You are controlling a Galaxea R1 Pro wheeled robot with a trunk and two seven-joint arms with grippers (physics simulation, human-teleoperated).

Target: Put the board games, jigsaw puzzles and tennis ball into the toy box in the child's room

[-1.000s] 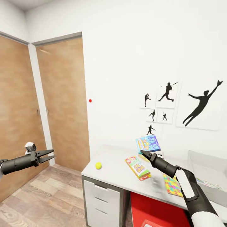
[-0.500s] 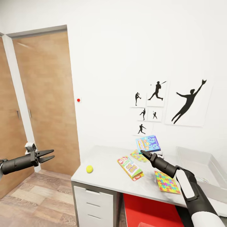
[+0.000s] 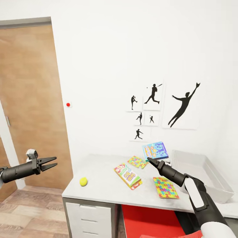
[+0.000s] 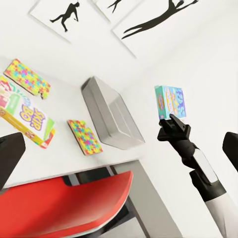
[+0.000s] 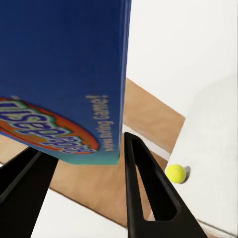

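Above table (image 3: 99,185), right gripper (image 3: 152,161) clamps blue board game (image 3: 155,150) (upright); left gripper (image 3: 49,163) hangs empty, fingers spread.

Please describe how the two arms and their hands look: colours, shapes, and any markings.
Both arms are dark grey tubes. The right arm carries a white elongated panel and widens into white near the shoulder. The left hand and right hand have thin, black, pointed fingers; a small white-grey block sits behind the left hand.

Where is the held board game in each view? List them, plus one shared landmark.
Head view: board game above the table, in the right gripper.
Left wrist view: board game atop the right gripper, beside the toy box.
Right wrist view: board game close up, between the fingers.
Shared landmark: the right gripper.
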